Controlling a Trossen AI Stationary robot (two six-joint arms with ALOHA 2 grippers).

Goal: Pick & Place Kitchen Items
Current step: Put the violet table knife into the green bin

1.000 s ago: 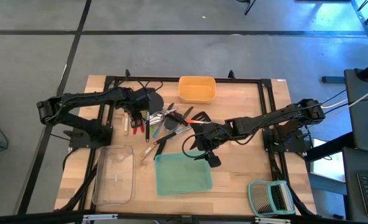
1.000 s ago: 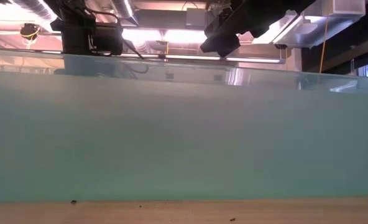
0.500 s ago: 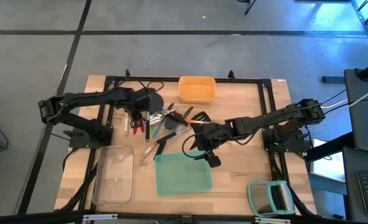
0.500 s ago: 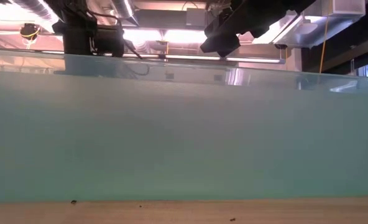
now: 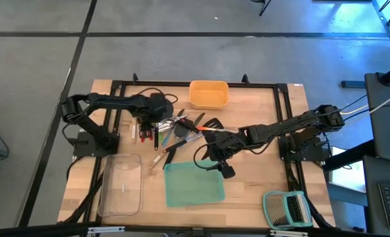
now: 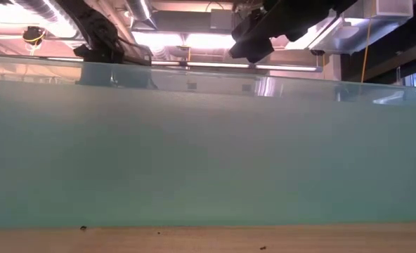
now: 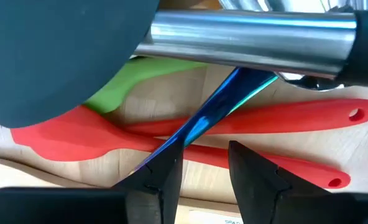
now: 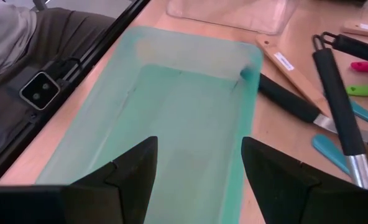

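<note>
High view first: I see the wooden table (image 5: 261, 131) with three trays on it. A teal tray (image 5: 194, 184) lies at the near middle, a clear tray (image 5: 122, 185) to its left, and a yellow tray (image 5: 209, 94) at the far edge. A green-framed slatted rack (image 5: 287, 209) sits at the near right corner.

The kitchen items (image 5: 175, 131) lie in a loose pile between the yellow tray and the teal tray, toward the left arm's side.

My left gripper (image 5: 157, 118) is down at the left edge of that pile. In its wrist view the two fingers (image 7: 162, 180) stand apart with a gap between them, nothing clamped. Just ahead of them lie two red utensils (image 7: 283, 118), a green spatula (image 7: 140, 78), an iridescent blue piece of cutlery (image 7: 215, 109) crossing over the red ones, and a steel handle (image 7: 246, 37) above.

My right gripper (image 5: 222, 164) hangs over the far right corner of the teal tray. Its fingers (image 8: 134, 168) are spread wide and empty; the tray floor shows between them. Black-handled tools (image 8: 336, 87) and a wooden handle (image 8: 289, 65) lie beside the tray.

Low view is mostly filled by the teal tray's wall (image 6: 208, 147).
</note>
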